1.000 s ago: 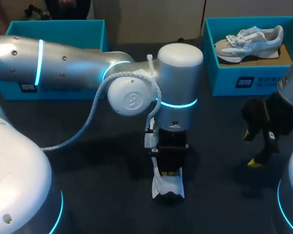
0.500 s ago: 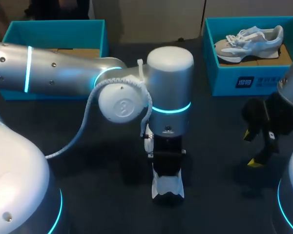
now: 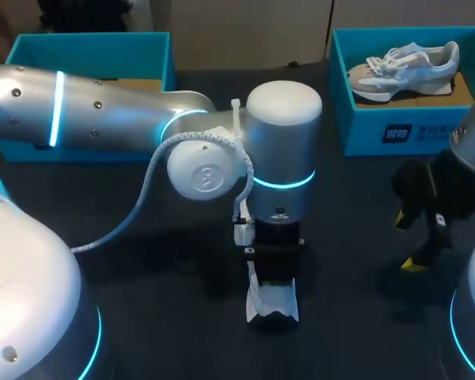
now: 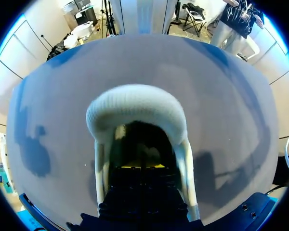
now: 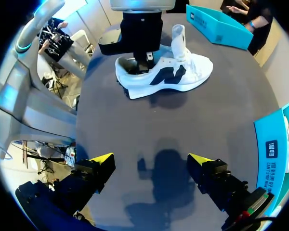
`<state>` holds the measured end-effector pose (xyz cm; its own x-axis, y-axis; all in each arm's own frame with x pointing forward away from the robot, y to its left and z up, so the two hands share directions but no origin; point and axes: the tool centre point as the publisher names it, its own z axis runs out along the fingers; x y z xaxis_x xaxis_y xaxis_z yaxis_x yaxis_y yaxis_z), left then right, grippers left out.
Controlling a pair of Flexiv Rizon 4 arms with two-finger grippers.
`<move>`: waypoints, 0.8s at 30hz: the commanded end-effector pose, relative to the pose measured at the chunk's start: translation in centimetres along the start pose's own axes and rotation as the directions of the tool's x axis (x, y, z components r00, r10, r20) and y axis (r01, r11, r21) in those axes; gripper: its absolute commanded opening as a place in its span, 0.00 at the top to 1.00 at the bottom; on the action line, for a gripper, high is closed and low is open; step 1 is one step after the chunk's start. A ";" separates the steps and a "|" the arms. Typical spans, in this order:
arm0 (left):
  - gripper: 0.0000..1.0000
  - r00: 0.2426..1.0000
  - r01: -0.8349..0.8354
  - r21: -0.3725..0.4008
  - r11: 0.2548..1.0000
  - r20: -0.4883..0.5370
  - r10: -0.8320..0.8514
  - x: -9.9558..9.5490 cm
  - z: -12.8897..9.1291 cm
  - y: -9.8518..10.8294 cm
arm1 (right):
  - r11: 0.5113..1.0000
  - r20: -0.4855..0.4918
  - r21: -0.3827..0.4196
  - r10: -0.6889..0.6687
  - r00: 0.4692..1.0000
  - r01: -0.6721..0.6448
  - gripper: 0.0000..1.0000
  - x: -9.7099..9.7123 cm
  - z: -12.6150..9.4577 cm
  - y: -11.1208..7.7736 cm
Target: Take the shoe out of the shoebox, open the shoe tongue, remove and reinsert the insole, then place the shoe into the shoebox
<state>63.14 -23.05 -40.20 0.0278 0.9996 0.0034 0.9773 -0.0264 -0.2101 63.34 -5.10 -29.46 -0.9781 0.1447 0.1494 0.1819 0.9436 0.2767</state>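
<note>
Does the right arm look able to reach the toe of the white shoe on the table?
Probably yes: only bare table lies between the open right gripper and the white shoe; the left gripper occupies just its heel opening.

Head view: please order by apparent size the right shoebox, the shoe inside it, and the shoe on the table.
1. Right shoebox
2. Shoe inside it
3. Shoe on the table, largely hidden by the left gripper
</note>
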 end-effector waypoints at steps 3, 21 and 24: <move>1.00 0.999 -0.025 0.031 0.999 0.023 0.025 0.8 -1.3 -0.6 | 1.000 0.002 0.001 0.000 1.000 0.000 0.00 0.1 0.0 -0.1; 1.00 1.000 -0.017 -0.048 0.999 0.015 0.018 0.4 -5.2 1.0 | 1.000 0.002 0.001 0.000 1.000 0.000 0.00 0.1 0.0 -0.1; 1.00 1.000 -0.009 -0.062 0.998 0.015 0.010 0.3 -5.3 1.2 | 1.000 0.002 0.001 0.000 1.000 0.000 0.00 0.1 0.0 -0.1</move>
<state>65.49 -22.68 -35.30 0.0357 0.9992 -0.0178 0.9873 -0.0380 -0.1545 63.32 -5.12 -29.45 -0.9781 0.1451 0.1492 0.1822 0.9435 0.2767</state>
